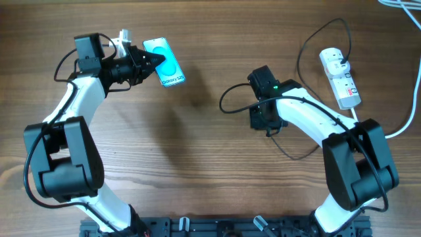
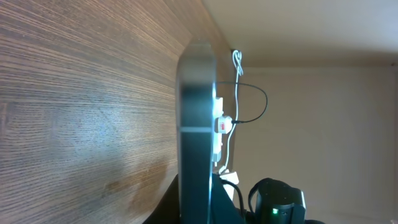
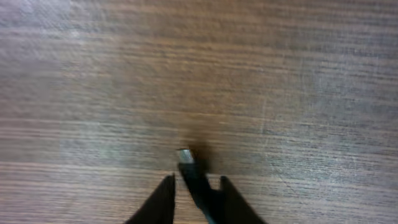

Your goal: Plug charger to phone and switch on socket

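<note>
The phone is hanging in the air over the left part of the wooden table, its teal-green lit screen facing up at the overhead camera and its long side tilting a little. The left gripper is clamping it tight at its left edge, and in the left wrist view the phone is showing edge-on as a dark slim bar running up the middle. It is not resting on the wood but being held well above it.

Toward the middle, the charger is trailing its thin black cable in loose loops across the table. The right gripper is pointing straight down over the cable's free end, well apart from the phone. Its fingers are standing narrowly parted, and the small metal-tipped plug is lying between them with a thin gap showing on each side near the tips.

At the far right, the socket is lying flat near the table's edge, with the white adapter sitting on it. A thick white cord is running away from it toward the right.
</note>
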{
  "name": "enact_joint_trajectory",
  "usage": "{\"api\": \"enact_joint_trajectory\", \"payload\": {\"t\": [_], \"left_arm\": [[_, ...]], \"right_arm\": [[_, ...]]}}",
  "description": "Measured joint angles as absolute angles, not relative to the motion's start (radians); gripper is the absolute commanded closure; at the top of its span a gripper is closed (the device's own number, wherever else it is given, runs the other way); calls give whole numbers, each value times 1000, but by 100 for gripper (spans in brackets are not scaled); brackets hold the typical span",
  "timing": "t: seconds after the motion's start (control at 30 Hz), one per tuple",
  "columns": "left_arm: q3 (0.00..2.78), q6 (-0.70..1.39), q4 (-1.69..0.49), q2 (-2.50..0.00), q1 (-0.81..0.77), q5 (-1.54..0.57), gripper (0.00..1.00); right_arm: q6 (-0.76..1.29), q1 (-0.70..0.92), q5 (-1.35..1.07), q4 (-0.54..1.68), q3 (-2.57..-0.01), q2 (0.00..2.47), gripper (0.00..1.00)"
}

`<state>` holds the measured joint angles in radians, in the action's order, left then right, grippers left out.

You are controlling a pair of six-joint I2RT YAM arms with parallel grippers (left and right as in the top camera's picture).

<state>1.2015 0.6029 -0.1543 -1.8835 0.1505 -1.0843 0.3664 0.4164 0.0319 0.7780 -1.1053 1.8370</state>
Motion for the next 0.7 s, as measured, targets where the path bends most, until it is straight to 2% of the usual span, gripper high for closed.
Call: {"api": "enact_joint_trajectory", "payload": {"t": [0.37,0.5,0.7], "left_arm": [[1201,603,-155,-1884,150,-1081,96],[1201,603,-155,-1884,150,-1081,96],[1201,603,-158,-1884,150,-1081,96]], "right_arm": [[350,416,15,801,-1100,1837,66],[269,416,11,816,-1100,1837,61],[113,416,12,807,-1098,1837,61]]}}
